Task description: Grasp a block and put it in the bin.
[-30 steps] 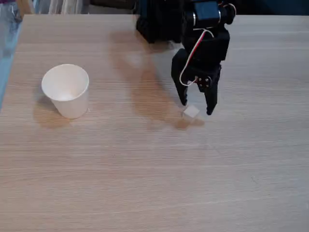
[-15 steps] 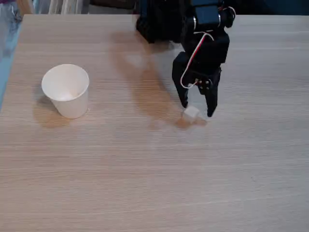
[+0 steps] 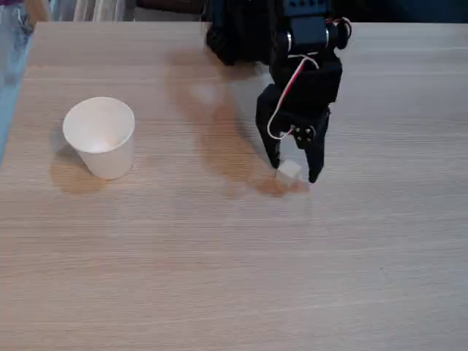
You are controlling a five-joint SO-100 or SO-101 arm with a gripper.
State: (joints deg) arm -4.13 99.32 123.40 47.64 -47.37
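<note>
In the fixed view the block (image 3: 289, 172), a small white cube, lies on the wooden table right of centre. My black gripper (image 3: 294, 171) points down over it, open, with one finger on each side of the cube. The finger on the cup's side stands close against the block; the other finger is a small gap away. The bin (image 3: 100, 137), a white paper cup with a wide round rim, stands upright at the left of the table, far from the gripper.
The arm's black base (image 3: 238, 33) sits at the table's back edge, behind the gripper. A red and white cable (image 3: 281, 99) loops along the wrist. The table's left edge (image 3: 13, 102) runs close beside the cup.
The gripper has shifted slightly left and lower, and its fingers now stand closer around the block. The block and the cup have stayed in place.
</note>
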